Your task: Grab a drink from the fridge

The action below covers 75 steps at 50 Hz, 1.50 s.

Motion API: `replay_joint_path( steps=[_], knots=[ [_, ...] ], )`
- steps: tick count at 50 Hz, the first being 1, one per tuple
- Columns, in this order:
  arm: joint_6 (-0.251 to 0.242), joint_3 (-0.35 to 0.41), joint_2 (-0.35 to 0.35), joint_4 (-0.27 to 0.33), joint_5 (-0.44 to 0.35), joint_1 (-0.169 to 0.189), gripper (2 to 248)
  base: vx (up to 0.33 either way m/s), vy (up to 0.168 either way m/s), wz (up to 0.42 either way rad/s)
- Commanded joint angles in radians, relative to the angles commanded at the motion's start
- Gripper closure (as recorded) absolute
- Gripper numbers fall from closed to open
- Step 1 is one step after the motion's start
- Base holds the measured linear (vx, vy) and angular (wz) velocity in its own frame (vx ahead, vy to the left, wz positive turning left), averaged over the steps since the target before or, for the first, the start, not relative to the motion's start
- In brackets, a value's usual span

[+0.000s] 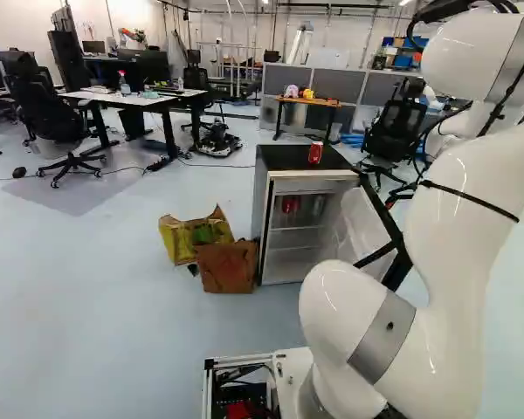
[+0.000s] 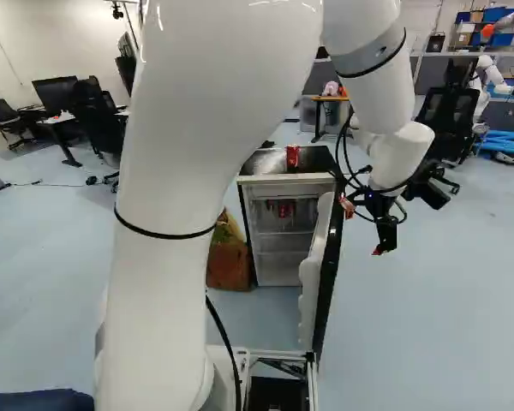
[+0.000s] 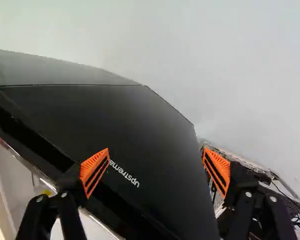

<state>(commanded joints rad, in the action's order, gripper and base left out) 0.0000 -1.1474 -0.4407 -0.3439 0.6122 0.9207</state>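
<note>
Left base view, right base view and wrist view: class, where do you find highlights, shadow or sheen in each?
Left base view: small bright highlights on the white arm, a darker patch on the floor by the black chair. Right base view: highlights high on the arm. Wrist view: soft grey sheen on the dark fridge door.

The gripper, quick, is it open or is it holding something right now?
Gripper: open, holding nothing; its orange pads stand wide apart.
</note>
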Motion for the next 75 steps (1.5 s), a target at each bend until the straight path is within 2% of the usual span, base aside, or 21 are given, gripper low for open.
replay_joint_path(
  steps=[48,75],
  knots=[
    [0.000,0.135,0.097,0.003,0.017,-0.095,3,0.000,0.000,0.000],
    [0.000,0.203,0.147,0.061,0.017,-0.162,3,0.000,0.000,0.000]
  ],
)
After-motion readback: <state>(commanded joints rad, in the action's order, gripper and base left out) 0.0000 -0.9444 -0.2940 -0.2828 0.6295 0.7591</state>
